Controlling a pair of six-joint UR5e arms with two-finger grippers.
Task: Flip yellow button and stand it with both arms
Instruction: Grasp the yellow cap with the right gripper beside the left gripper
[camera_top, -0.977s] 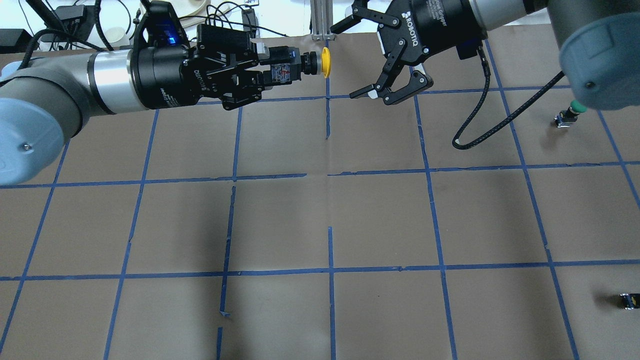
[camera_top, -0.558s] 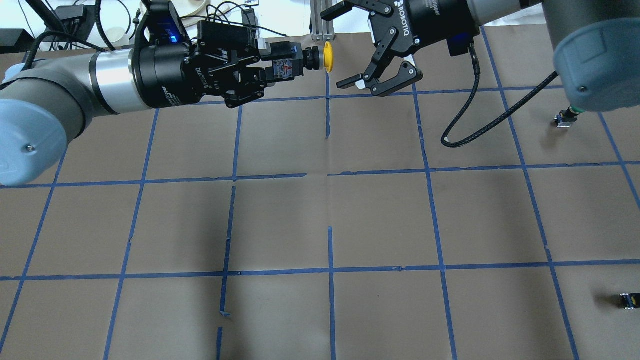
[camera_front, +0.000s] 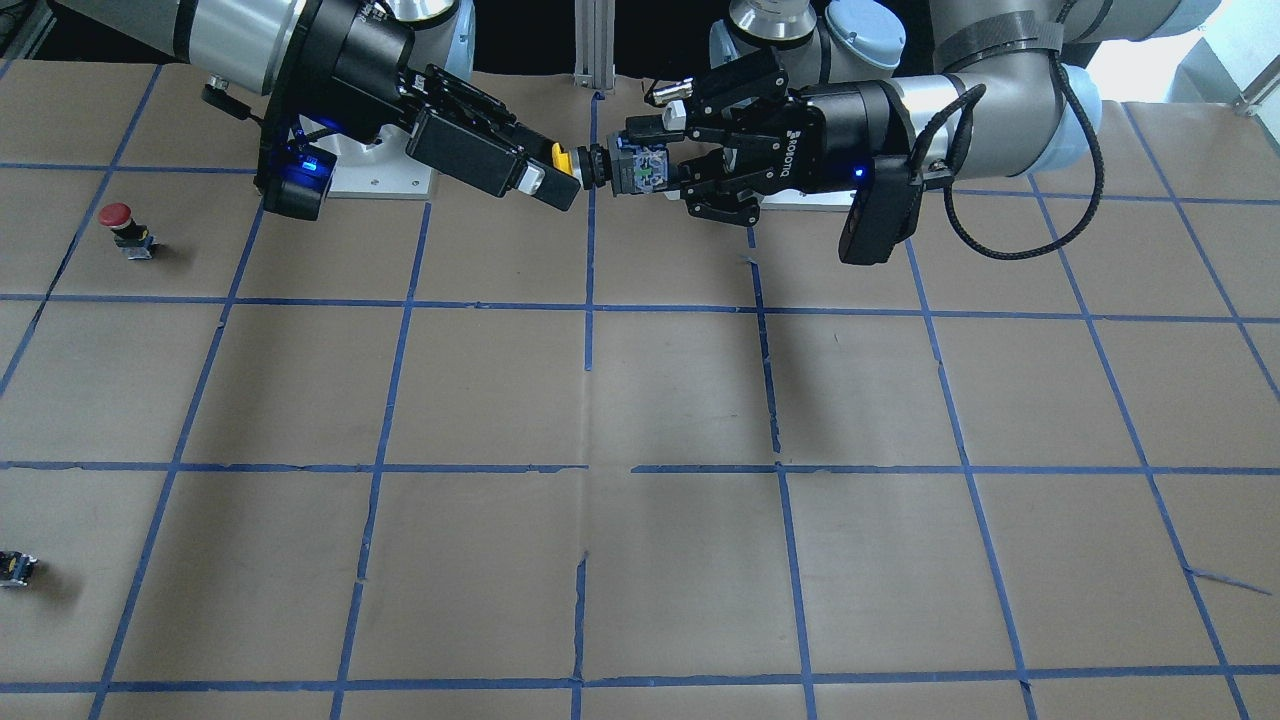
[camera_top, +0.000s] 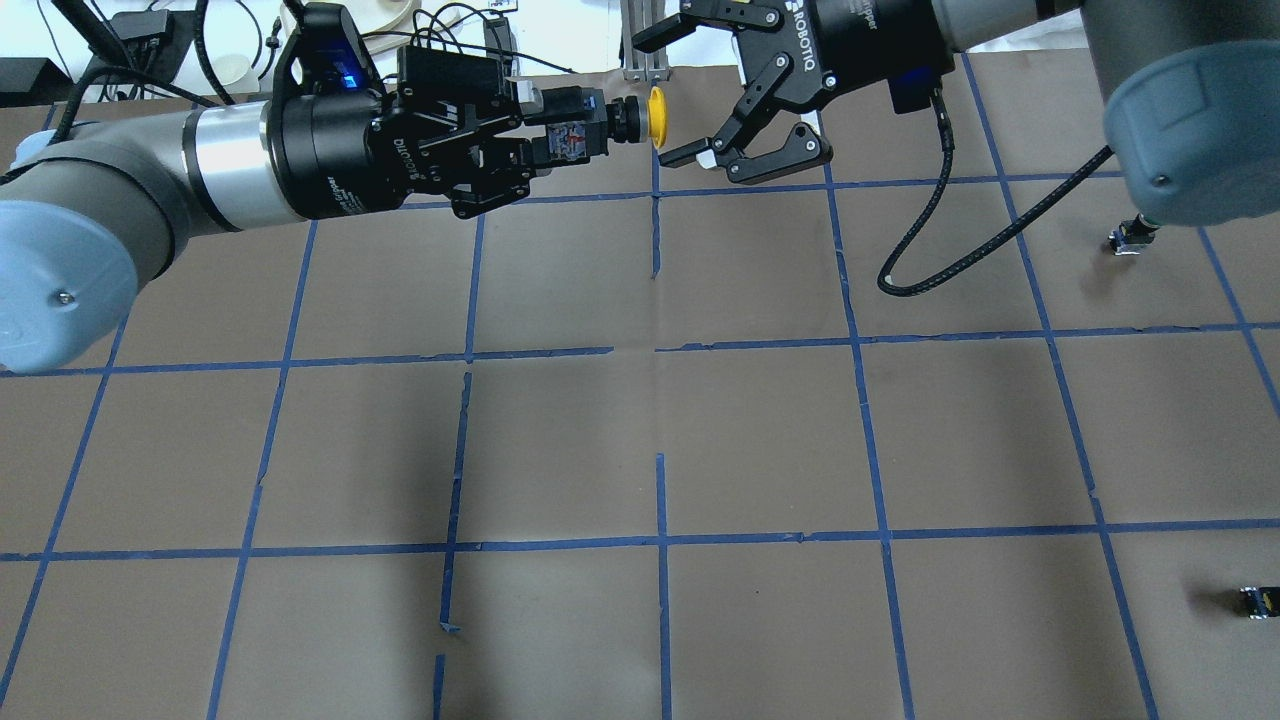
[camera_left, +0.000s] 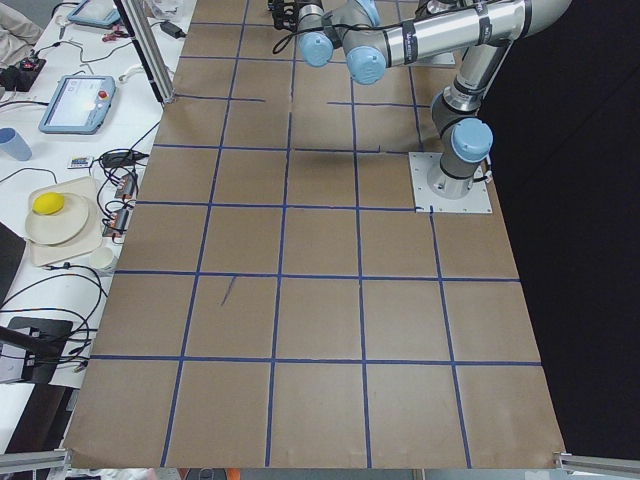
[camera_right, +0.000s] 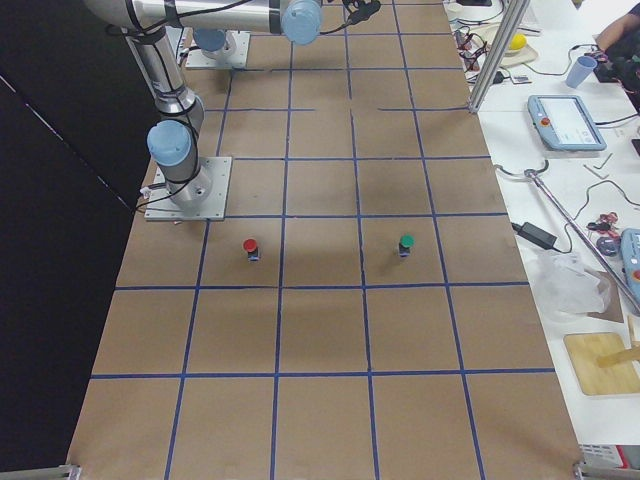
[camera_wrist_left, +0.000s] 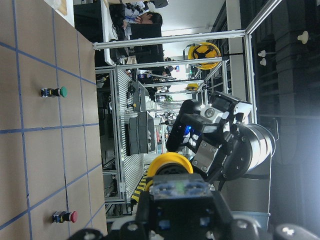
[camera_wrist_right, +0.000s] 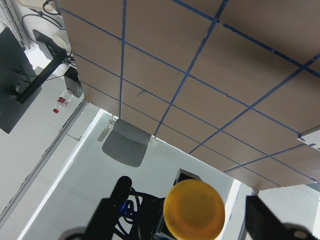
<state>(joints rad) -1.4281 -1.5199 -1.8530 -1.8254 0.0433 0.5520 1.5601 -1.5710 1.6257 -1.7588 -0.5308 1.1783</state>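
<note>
The yellow button (camera_top: 655, 117) is held in the air, lying sideways, over the far middle of the table. My left gripper (camera_top: 545, 140) is shut on its dark body, and the yellow cap points toward the right arm. My right gripper (camera_top: 662, 95) is open, with a finger on each side of the cap and no touch visible. In the front view the cap (camera_front: 562, 160) sits between the left gripper (camera_front: 650, 165) and the right gripper (camera_front: 545, 185). The right wrist view shows the cap (camera_wrist_right: 194, 210) between its two fingers. The left wrist view shows the cap (camera_wrist_left: 170, 165) above the body.
A green-capped button (camera_right: 405, 243) and a red-capped button (camera_front: 120, 228) stand on the robot's right side of the table. The red-capped button's body shows near the right edge of the top view. A metal post (camera_top: 640, 40) stands at the far edge behind the grippers.
My right gripper has moved left toward the button, staying open, so its fingers now flank the yellow cap. The left gripper holds the button in about the same place.
</note>
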